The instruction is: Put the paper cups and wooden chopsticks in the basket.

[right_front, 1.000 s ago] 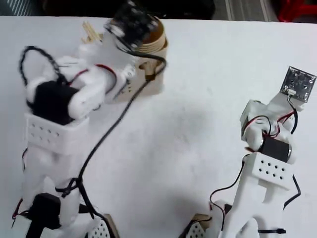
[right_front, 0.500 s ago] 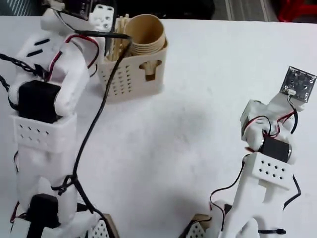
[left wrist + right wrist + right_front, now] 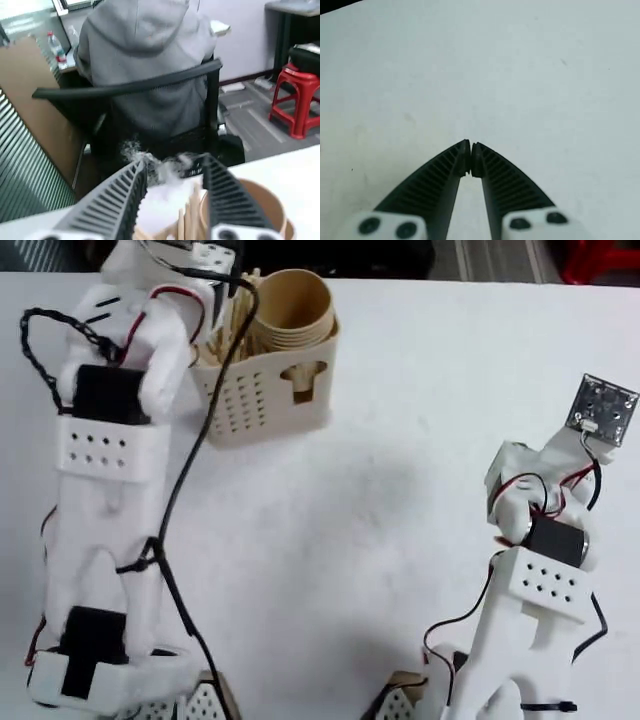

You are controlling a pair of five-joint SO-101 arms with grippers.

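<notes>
High view: the left arm (image 3: pixel 115 430) stands beside the left wall of the basket (image 3: pixel 290 400), hiding only its top corner. The wooden chopsticks (image 3: pixel 240 305) show only as tips at upper left, so their number cannot be told. The paper cups (image 3: pixel 295 305) are nested, their lower walls hidden inside the basket. The left arm and the right arm (image 3: pixel 530 580) both run off the bottom edge.

Left wrist view: the left pincer (image 3: pixel 172 162) has blurred fingertips, and the picture's edge cuts off the cups and chopsticks.
</notes>
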